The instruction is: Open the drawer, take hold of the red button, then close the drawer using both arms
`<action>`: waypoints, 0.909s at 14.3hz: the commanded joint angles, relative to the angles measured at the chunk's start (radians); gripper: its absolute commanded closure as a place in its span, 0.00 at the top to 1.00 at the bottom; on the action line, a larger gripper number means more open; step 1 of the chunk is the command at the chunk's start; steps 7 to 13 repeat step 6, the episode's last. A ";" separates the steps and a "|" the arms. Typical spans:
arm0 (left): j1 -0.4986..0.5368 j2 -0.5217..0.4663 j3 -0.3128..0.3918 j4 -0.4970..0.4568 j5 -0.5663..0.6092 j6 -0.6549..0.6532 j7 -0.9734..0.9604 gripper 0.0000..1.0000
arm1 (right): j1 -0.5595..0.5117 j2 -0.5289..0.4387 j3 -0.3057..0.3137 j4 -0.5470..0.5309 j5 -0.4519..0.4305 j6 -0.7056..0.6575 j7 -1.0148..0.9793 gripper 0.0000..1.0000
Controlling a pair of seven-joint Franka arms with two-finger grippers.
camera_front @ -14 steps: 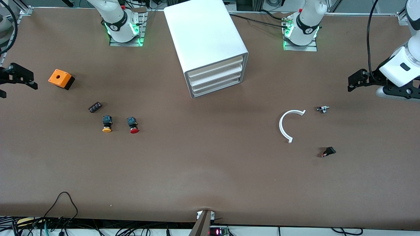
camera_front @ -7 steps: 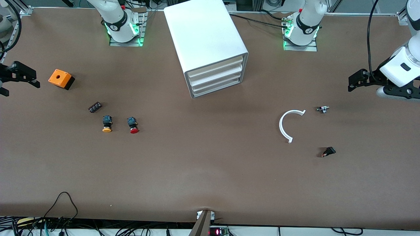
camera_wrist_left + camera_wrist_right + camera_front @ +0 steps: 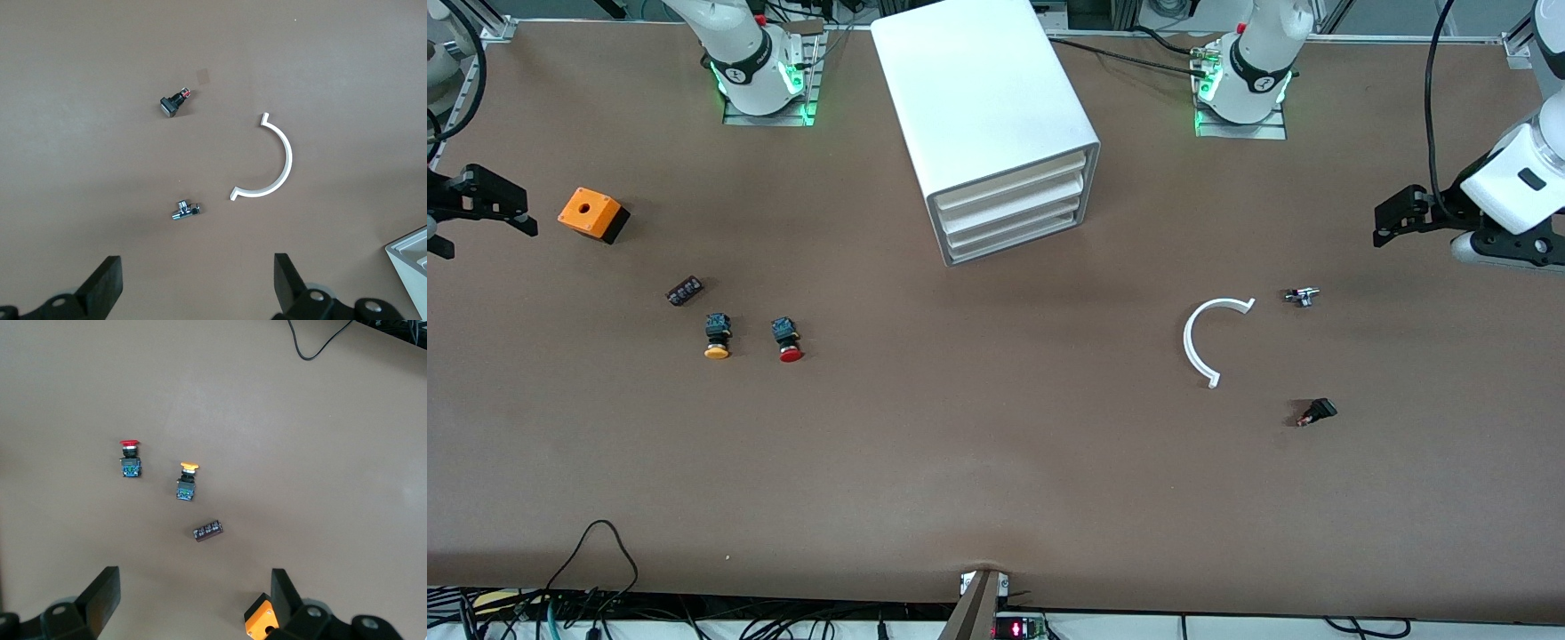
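Across the brown counter, almost nothing on the surface has changed over the last second; only the two arms have shifted a little. The right hand, at the right arm's end of the counter beside the orange cube, has drifted slightly toward that cube and then settled; its fingers stand wide apart and hold nothing. The left hand, over the left arm's end of the counter, has edged slightly outward, and its fingers are likewise spread and empty. The white cabinet stands between the two arm bases, and its drawer and the other fronts all sit flush and shut. The red-capped button lies on the open counter, nearer the front camera than the cabinet and toward the right arm's end, just beside an orange-yellow-capped button and near a small black part. Toward the left arm's end lie a white curved strip, a small metal part and a small black switch, all untouched. Judging from this, the task has barely begun: no drawer is open, the button is not picked up, and both arms seem only to be starting off.
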 commanded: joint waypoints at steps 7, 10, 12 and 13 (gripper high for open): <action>0.002 0.015 0.004 0.045 0.024 -0.054 0.023 1.00 | -0.003 -0.018 0.008 -0.009 0.004 -0.016 0.001 1.00; 0.002 0.015 0.004 0.045 0.024 -0.054 0.023 1.00 | -0.003 -0.018 0.008 -0.009 0.004 -0.016 0.001 1.00; 0.002 0.015 0.004 0.045 0.024 -0.054 0.023 1.00 | -0.003 -0.018 0.008 -0.009 0.004 -0.016 0.001 1.00; 0.002 0.015 0.004 0.045 0.024 -0.054 0.023 1.00 | -0.003 -0.018 0.008 -0.009 0.004 -0.016 0.001 1.00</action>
